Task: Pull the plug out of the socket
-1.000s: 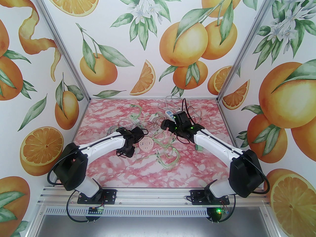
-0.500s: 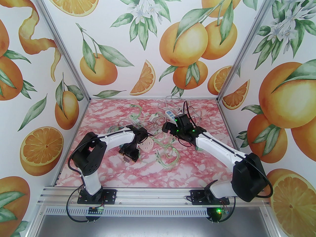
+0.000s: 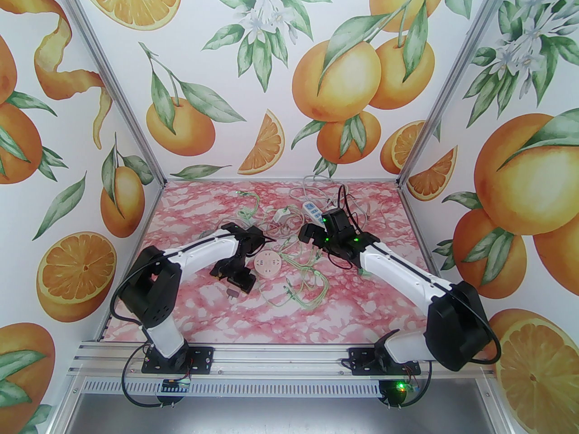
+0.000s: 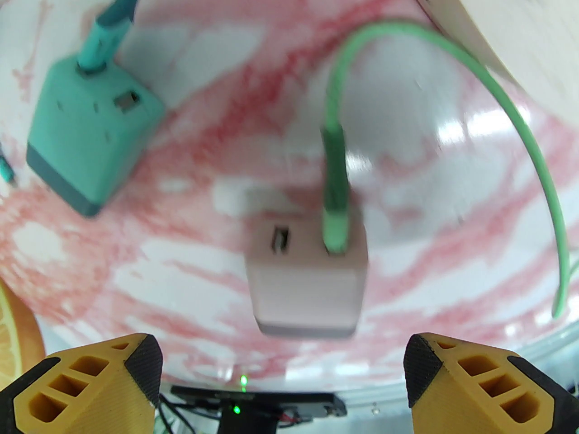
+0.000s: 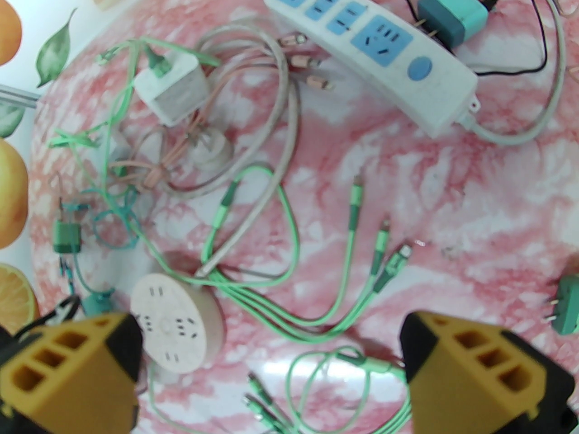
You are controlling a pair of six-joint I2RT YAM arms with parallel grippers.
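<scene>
On the pink marbled bench (image 3: 362, 314), the small pinkish plug (image 4: 307, 283) lies free of the round white socket (image 3: 268, 264). It is near the socket but apart from it, on the side toward the arm bases. A light green cable (image 4: 334, 188) is stuck into one of the plug's two ports and loops away past the socket's edge. The left fingers (image 4: 113, 378) are spread wide and clear of the plug, which sits just ahead of their tips in the left wrist view. Off to its left there lies a teal charger (image 4: 90, 129) with a teal lead. The right fingers (image 5: 475, 378) are likewise apart, held above a tangle of green cables (image 5: 353, 242). Beyond these lie a white power strip (image 5: 371, 48) with blue outlets and a white charger (image 5: 174, 84).
</scene>
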